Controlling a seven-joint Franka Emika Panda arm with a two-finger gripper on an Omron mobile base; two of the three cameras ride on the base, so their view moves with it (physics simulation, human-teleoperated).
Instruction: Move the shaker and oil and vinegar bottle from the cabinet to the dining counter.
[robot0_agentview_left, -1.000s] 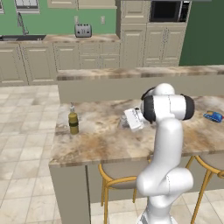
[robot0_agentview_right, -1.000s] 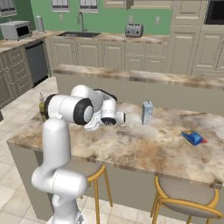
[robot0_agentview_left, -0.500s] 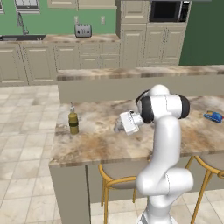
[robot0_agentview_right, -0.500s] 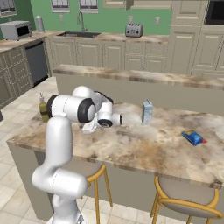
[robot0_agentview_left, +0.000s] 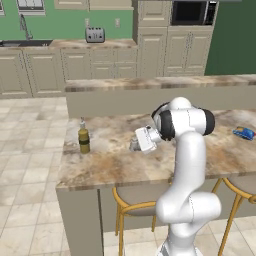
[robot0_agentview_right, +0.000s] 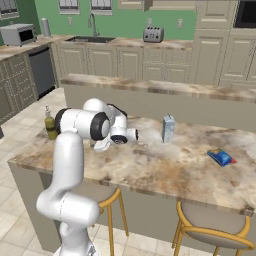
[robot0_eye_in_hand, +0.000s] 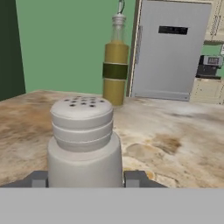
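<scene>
Holding the shaker (robot0_eye_in_hand: 84, 142) between my gripper (robot0_eye_in_hand: 86, 178) jaws over the dining counter (robot0_agentview_left: 110, 165); oil and vinegar bottle (robot0_agentview_left: 83, 139) stands near its left edge.

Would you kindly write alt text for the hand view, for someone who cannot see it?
A silver-grey shaker stands upright, close up, between the gripper fingertips on the marbled dining counter. Behind it the oil and vinegar bottle stands upright.
</scene>
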